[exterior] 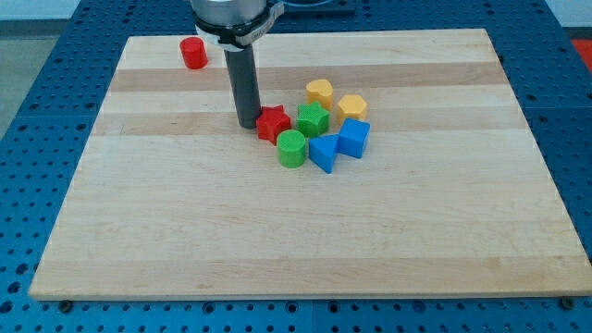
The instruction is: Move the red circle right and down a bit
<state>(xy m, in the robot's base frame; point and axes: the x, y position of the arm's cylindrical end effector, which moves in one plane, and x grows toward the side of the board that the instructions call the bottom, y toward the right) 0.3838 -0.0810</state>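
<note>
The red circle (pixel 193 53), a short red cylinder, stands near the view's top left of the wooden board (pixel 305 231). My tip (pixel 249 123) is on the board, well below and to the right of the red circle, and right beside the left side of a red star (pixel 273 123). Whether it touches the star I cannot tell.
A cluster sits right of my tip: green star (pixel 313 120), green cylinder (pixel 291 148), blue triangular block (pixel 324 153), blue cube (pixel 353 138), yellow heart-like block (pixel 320 92), yellow hexagon (pixel 351 108). A blue perforated table surrounds the board.
</note>
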